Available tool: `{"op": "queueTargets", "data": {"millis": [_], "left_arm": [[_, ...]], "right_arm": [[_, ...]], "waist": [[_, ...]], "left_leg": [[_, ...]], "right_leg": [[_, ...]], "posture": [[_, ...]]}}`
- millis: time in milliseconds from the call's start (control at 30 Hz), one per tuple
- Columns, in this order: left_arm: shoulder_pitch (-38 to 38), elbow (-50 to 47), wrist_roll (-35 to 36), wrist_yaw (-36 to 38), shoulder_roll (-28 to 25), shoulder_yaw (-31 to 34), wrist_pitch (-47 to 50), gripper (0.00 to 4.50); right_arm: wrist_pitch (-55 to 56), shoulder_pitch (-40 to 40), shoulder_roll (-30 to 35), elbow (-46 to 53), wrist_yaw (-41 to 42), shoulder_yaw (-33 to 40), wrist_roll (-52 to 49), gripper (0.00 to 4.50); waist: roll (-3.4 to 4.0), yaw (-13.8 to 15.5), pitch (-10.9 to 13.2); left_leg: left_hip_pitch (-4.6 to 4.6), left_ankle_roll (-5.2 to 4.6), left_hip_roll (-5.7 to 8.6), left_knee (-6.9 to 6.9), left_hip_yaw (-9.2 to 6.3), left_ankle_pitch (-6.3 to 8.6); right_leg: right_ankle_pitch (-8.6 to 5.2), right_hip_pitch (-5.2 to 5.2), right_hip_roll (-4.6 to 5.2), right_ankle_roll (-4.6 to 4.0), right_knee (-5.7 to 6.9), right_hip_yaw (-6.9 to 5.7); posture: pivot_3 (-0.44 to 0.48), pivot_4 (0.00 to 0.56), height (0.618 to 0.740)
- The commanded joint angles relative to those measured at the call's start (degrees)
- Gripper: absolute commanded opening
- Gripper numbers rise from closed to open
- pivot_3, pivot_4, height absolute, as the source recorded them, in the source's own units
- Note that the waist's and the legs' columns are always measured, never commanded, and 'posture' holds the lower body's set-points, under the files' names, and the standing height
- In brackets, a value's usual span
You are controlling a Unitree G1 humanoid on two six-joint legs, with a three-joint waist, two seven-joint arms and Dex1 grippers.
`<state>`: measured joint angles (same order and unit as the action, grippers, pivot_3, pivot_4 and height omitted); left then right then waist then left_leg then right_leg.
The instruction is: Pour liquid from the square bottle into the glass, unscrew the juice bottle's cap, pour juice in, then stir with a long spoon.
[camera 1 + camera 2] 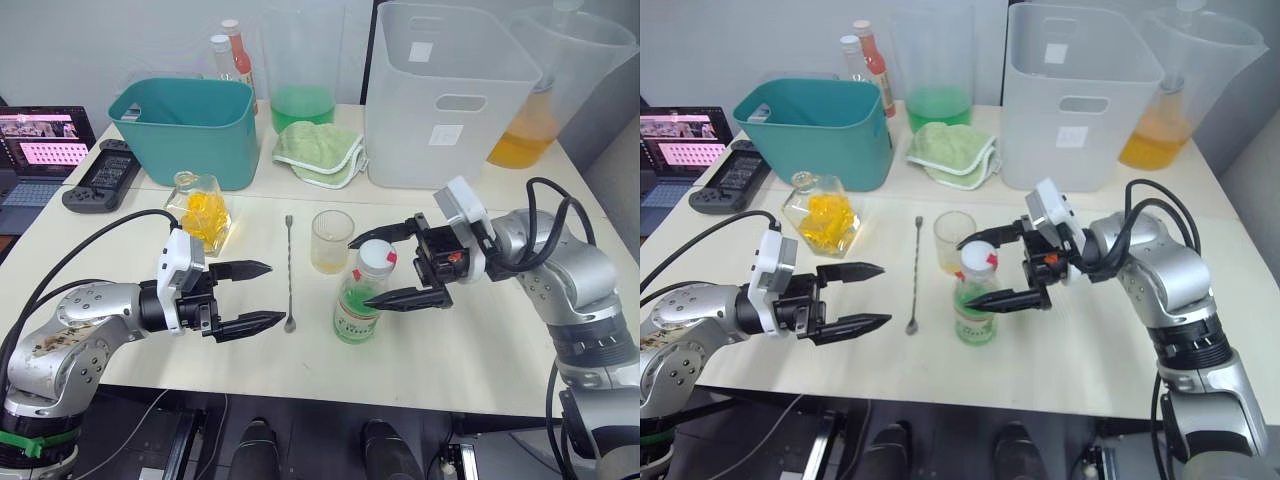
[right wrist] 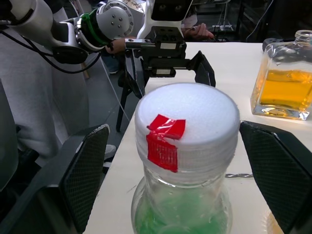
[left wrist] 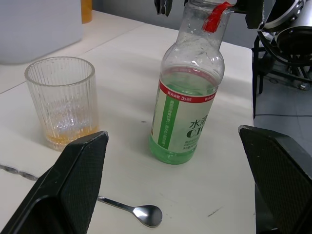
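1. Juice bottle (image 1: 360, 295) stands upright on the surface (image 1: 480, 340), long axis vertical, white cap (image 2: 187, 127) with red tape on. It is just beside the glass (image 1: 331, 240), on the robot's side of it.
2. Glass holds a thin amber layer at the bottom, so the square-bottle pour looks done; uncapping is likely the step in hand.
3. Right gripper (image 1: 391, 268) has its fingers spread wide, holding nothing. They flank the cap at cap height, one on either side and not touching. The cap sits squarely between them, so closing in should land on it.
4. Left gripper (image 1: 252, 297) is also wide open and empty, level with the bottle but apart from it, on its left.
5. Long spoon (image 1: 289, 275) lies flat between the left gripper and the bottle, bowl end nearest the robot.
6. Square bottle (image 1: 202, 210) stands further left, in front of the teal bin (image 1: 190, 125).
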<state>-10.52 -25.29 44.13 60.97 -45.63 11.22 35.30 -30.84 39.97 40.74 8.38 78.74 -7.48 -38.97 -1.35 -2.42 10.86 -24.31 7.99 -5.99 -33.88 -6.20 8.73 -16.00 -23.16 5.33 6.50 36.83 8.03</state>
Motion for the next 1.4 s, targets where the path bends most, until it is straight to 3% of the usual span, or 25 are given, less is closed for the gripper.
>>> {"op": "queueTargets", "data": {"millis": [33, 200, 233, 500, 733, 933, 1367, 1400], "left_arm": [[-0.34, -1.67, 1.05, -0.35, -0.96, 1.46, -0.12, 4.5], [-1.13, -1.06, 0.92, -0.09, -1.1, 0.83, -0.37, 4.5], [-1.41, -0.87, 0.84, 0.07, -1.1, 0.62, -0.45, 4.5], [-4.36, 1.12, 1.71, 1.57, -0.24, -1.29, -0.19, 4.5], [-11.19, 6.49, 0.49, 7.57, -0.35, -5.63, -1.09, 4.5], [-15.67, 10.45, -0.87, 11.21, 0.44, -8.82, -1.62, 4.5], [-17.09, 13.66, -3.75, 14.95, -0.03, -9.36, -3.49, 4.5], [-17.05, 13.72, -3.86, 14.8, 0.03, -9.26, -3.61, 4.5]], "right_arm": [[-0.36, 0.87, -0.32, 0.22, 0.37, 0.21, 0.64, 3.34], [0.82, -0.12, -1.02, -0.11, 0.14, -0.08, 2.18, 1.68], [1.23, -0.49, -1.18, -0.11, 0.08, -0.13, 2.6, 1.55], [-1.6, -4.65, -1.69, 7.59, -7.97, 5.34, -0.33, 1.55], [-12.64, -13.26, -3.57, 25.7, -29.38, 12.55, -5.85, 1.55], [-16.12, -17.38, -4.67, 31.57, -38.8, 13.3, -8.31, 1.55], [-13.88, -22.46, -3.62, 31.68, -41.13, 9.1, -5.04, 1.55], [-13.89, -22.38, -3.27, 31.43, -40.68, 9.61, -5.61, 2.58]], "waist": [[0.0, -0.03, 0.0], [0.0, 0.0, 0.0], [0.0, 0.0, 0.0], [0.0, -0.02, 0.0], [0.0, 0.02, 0.0], [0.0, -0.06, 0.0], [-0.04, -0.14, -0.03], [-0.04, -0.13, -0.03]], "left_leg": [[0.0, 0.0, 0.0, 0.0, 0.0, 0.0], [0.0, 0.0, 0.0, 0.0, 0.0, 0.0], [0.0, 0.0, 0.0, 0.0, 0.0, 0.0], [0.01, 0.0, 0.0, 0.0, 0.0, 0.0], [-0.04, 0.0, 0.0, 0.01, 0.0, 0.0], [-0.03, 0.0, 0.0, -0.02, 0.0, 0.0], [0.02, 0.0, 0.0, -0.01, 0.0, 0.0], [0.02, 0.0, 0.0, -0.01, 0.0, 0.0]], "right_leg": [[0.0, 0.0, 0.0, 0.0, 0.01, 0.0], [0.0, 0.0, 0.0, 0.0, 0.01, 0.0], [0.0, 0.0, 0.0, 0.0, 0.01, 0.0], [0.0, 0.01, 0.0, 0.0, 0.02, 0.0], [0.0, -0.04, 0.0, -0.01, 0.03, 0.0], [0.0, -0.03, -0.01, -0.01, 0.04, 0.0], [-0.01, 0.02, -0.01, -0.01, 0.05, 0.0], [0.0, 0.02, -0.01, -0.02, 0.05, 0.0]], "posture": [[0.0, 0.15, 0.734], [0.0, 0.15, 0.734], [0.0, 0.15, 0.734], [0.0, 0.15, 0.734], [0.0, 0.15, 0.734], [0.0, 0.15, 0.734], [0.0, 0.15, 0.734], [0.0, 0.15, 0.734]]}}
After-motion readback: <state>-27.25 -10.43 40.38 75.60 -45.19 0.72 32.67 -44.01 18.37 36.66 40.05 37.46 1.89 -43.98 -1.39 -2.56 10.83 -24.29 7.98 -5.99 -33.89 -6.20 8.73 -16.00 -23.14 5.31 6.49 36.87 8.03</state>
